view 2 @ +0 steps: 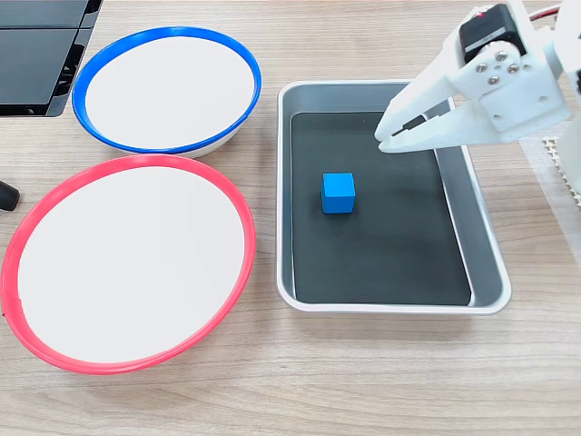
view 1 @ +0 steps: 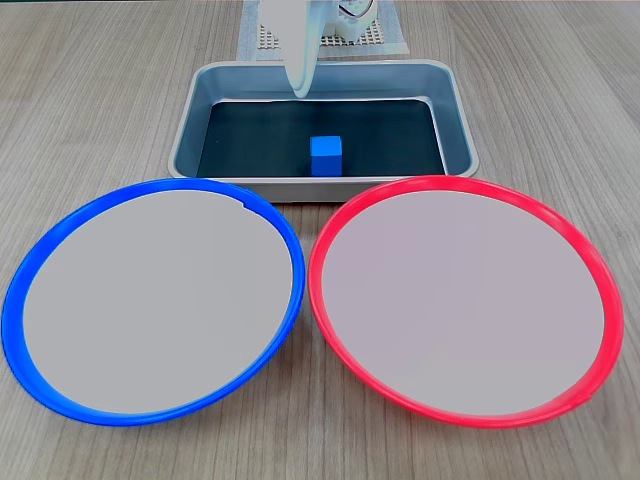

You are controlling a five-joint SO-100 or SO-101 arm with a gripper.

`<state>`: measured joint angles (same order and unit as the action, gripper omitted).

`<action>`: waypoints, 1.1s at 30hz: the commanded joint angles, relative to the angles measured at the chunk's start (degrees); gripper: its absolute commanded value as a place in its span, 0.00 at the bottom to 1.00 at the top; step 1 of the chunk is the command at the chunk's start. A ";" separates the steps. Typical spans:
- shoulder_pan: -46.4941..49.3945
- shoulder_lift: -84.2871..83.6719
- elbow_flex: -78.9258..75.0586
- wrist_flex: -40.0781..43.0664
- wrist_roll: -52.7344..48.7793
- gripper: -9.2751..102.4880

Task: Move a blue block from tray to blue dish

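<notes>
The blue dish (view 2: 127, 143) is empty beside the tray (view 2: 483, 263). The gripper (view 2: 385, 138), its fingers nearly together and holding nothing, is poised above the tray's black floor. The blue block (view 2: 339, 193) should be straddled squarely before closing.

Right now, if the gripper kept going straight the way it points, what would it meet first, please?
Probably the tray's dark floor, short of the blue block; the gripper points down toward it, but depth is unclear.
</notes>
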<state>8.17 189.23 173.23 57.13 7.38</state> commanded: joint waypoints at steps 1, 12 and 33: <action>-0.44 1.41 0.00 0.00 -0.35 0.08; -0.44 1.41 0.00 0.00 -0.35 0.08; 0.44 1.23 0.00 -0.18 -3.43 0.08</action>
<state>7.29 189.23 173.23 57.13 6.77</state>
